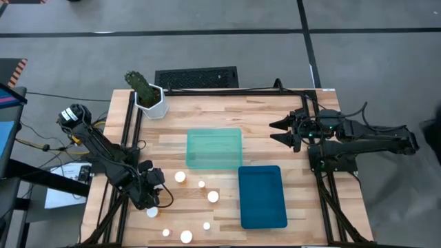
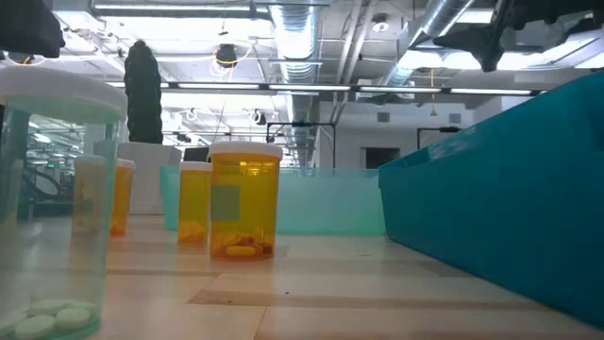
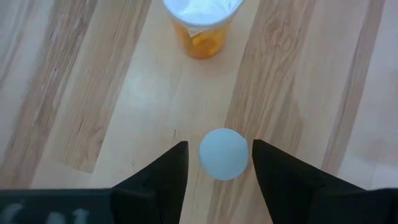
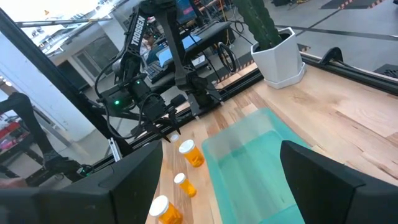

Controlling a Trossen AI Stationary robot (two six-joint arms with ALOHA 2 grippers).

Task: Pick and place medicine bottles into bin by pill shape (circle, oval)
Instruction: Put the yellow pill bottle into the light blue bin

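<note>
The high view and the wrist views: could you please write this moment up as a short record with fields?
left gripper: open, over the table's near-left part, a finger on each side of a white-capped bottle
right gripper: open, raised over the table's far-right part, holding nothing
bottles: seven white caps show on the wood in the high view, none in a bin
light green bin: mid-table, looks empty
dark blue bin: right of the bottles, looks empty
cactus pot: far-left corner
</note>
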